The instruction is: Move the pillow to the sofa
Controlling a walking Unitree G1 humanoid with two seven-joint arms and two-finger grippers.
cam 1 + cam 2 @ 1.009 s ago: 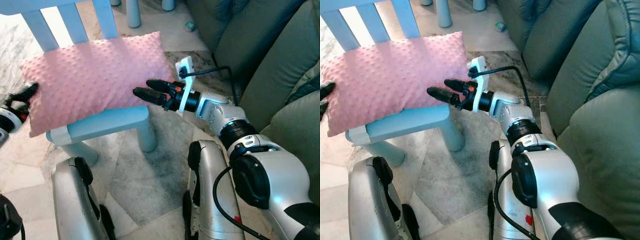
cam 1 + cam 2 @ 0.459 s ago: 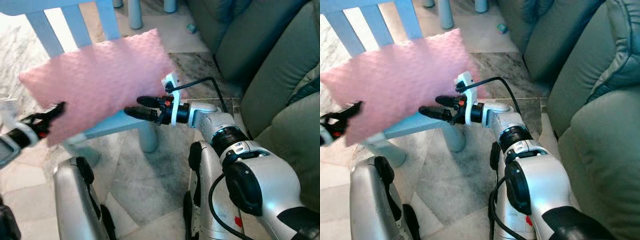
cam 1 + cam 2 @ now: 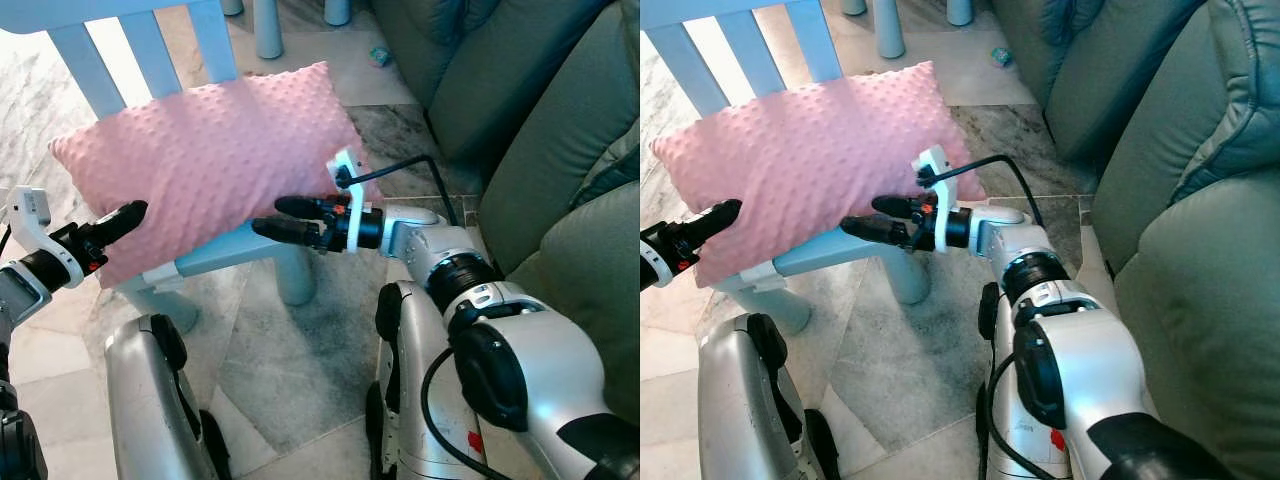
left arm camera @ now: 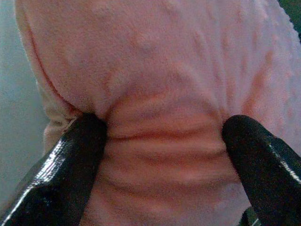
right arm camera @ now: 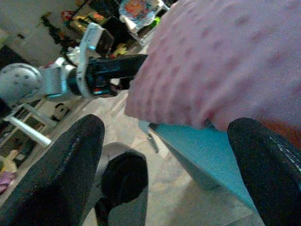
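A pink dotted pillow (image 3: 210, 150) lies tilted on the seat of a light blue chair (image 3: 240, 245), leaning against its slatted back. My left gripper (image 3: 125, 215) is at the pillow's left end; in the left wrist view its wide-apart fingers (image 4: 70, 160) press into the pillow (image 4: 160, 94), which wrinkles between them. At the pillow's front right edge, my right gripper (image 3: 272, 217) is open and points left along the seat. In the right wrist view the pillow (image 5: 225, 66) sits above the chair seat (image 5: 207, 150) between its spread fingers. The grey-green sofa (image 3: 540, 110) stands to the right.
My own silver legs (image 3: 150, 400) stand on the marble floor below the chair. Pale blue furniture legs (image 3: 266, 25) stand behind the chair. A small teal object (image 3: 380, 56) lies on the floor by the sofa's base. A black cable (image 3: 410, 160) loops off my right wrist.
The pillow has shifted slightly to the right on the chair. My left gripper has come in from the left edge against the pillow's end. My right gripper has moved down toward me and slightly left.
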